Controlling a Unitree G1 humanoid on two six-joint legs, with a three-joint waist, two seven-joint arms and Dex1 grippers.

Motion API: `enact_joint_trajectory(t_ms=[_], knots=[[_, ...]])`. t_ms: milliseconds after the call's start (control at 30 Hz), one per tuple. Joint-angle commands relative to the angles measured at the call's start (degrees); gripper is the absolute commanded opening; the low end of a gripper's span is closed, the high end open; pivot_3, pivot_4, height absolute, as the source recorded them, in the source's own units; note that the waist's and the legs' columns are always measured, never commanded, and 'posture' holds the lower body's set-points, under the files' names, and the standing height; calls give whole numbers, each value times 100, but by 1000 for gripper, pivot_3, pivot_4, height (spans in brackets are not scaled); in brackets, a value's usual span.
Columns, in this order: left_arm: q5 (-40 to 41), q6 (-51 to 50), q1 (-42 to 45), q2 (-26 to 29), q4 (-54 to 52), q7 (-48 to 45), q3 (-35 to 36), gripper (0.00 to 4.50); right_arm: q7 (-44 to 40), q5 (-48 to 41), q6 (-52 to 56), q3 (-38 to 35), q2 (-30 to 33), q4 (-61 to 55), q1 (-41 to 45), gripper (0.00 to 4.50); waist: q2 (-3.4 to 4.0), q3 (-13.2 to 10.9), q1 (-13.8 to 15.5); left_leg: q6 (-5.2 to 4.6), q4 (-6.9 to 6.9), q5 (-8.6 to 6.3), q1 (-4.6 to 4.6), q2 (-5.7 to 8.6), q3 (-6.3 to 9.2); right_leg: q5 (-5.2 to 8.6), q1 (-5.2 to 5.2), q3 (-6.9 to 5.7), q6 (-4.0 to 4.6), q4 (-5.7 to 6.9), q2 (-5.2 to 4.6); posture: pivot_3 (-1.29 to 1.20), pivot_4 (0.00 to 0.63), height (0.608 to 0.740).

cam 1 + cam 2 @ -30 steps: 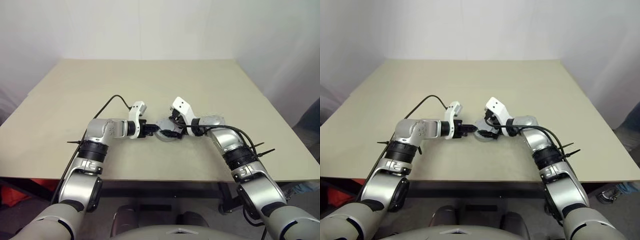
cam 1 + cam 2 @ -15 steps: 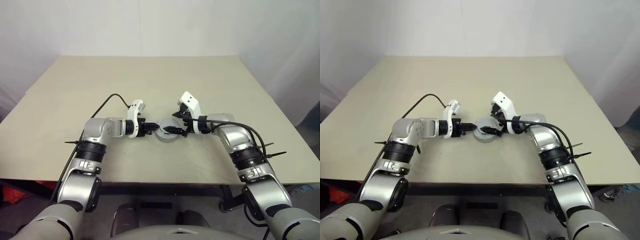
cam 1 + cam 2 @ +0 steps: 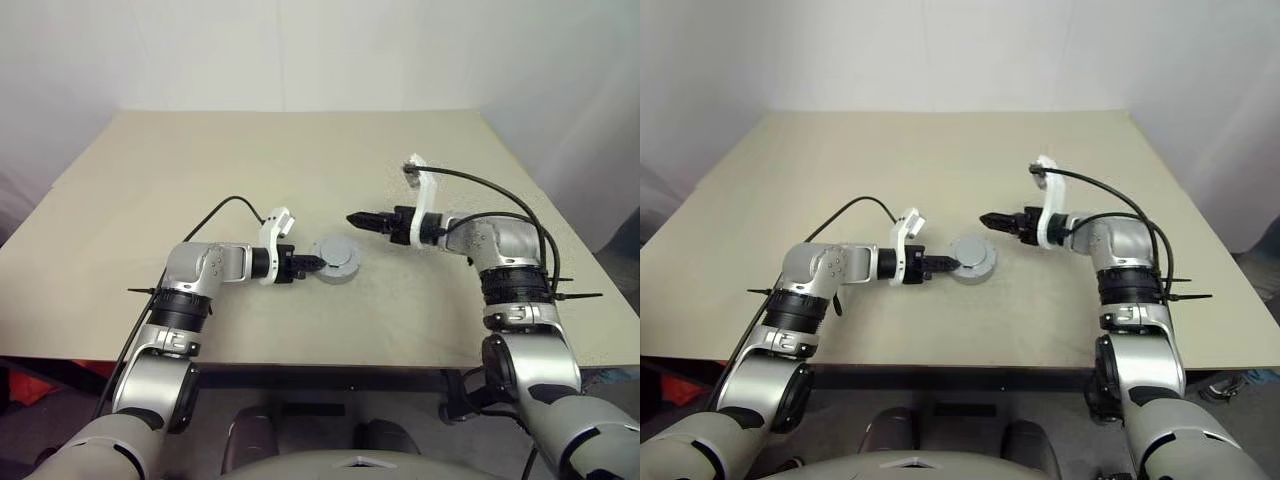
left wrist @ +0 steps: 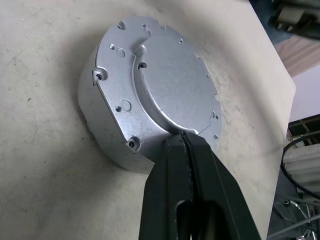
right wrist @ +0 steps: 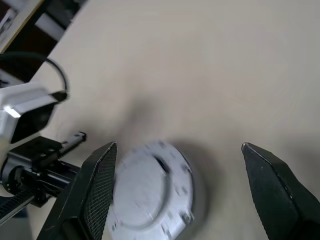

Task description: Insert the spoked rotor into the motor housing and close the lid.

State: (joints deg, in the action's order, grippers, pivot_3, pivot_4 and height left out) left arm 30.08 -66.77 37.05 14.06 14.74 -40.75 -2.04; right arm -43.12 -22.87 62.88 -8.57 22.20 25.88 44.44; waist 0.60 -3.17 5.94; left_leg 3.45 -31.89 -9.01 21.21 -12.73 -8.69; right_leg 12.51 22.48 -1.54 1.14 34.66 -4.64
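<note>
Moved the right pincer (image 3: 352, 218) up and off to the right, away from the motor housing (image 3: 335, 262). Was right down at the housing a second ago; hung well apart from it now, above the surface (image 3: 200, 160). Kept both fingers (image 5: 97, 190) spread wide, with nothing between them. Rolled the wrist over on the way too.

Left the left pincer (image 3: 318, 262) in almost the same place. Stayed clenched tight, holding nothing, with its tip touching the edge of the lid (image 4: 170, 85).

Found the housing lying on the surface, toward the near edge, with the lid sitting flat on top. Guessed the spoked rotor to be tucked inside already, under the lid. Looked like a closing step done or nearly done, with the let-go right pincer backing off and the left one steadying the lid or pushing it down.

Saw in the head views the wide gap between the two pincers. Saw in the left wrist view much more of the lid: small screw holes round the rim, a raised middle part, and the shut black tip against its edge. Could not tell from there whether pressed all the way home. Saw in the right wrist view the housing from above, between the two open fingers and well below them, with the left pincer just beside it.
</note>
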Motion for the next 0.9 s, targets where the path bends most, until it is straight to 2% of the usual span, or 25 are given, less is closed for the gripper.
enact_joint_trajectory(t_ms=[33, 300, 633, 900], knots=[[48, 21, -13, 56, -242, 8, 5, 0, 151, -194, 606, -288, 222, 405, 130, 4485, 0, 0, 1, 2, 0, 1, 0, 0, 0, 0, 0, 0, 0, 0, 0, 0, 0, 740], [53, 19, -98, 96, -362, 35, 14, 0, 151, -321, 1141, -313, 241, 756, -30, 4485, 4, -1, -2, 6, 0, 4, -6, -3, -2, 0, 1, 0, 0, 5, 1, 0, 0, 740], [28, 79, -127, 143, -433, 91, 28, 0, 457, -631, 1600, -295, -635, 11, -362, 4485, 4, -1, -46, 11, 0, 6, -19, -10, -2, 0, 0, 2, 0, 10, 10, 0, 0, 740], [77, 87, -171, 221, -546, 97, 67, 0, 797, -768, 1550, -694, -1150, 148, -141, 4485, 3, 0, -62, 18, 0, 11, -27, -13, -2, -1, 0, 4, 1, 15, 12, 0, 0, 740]])
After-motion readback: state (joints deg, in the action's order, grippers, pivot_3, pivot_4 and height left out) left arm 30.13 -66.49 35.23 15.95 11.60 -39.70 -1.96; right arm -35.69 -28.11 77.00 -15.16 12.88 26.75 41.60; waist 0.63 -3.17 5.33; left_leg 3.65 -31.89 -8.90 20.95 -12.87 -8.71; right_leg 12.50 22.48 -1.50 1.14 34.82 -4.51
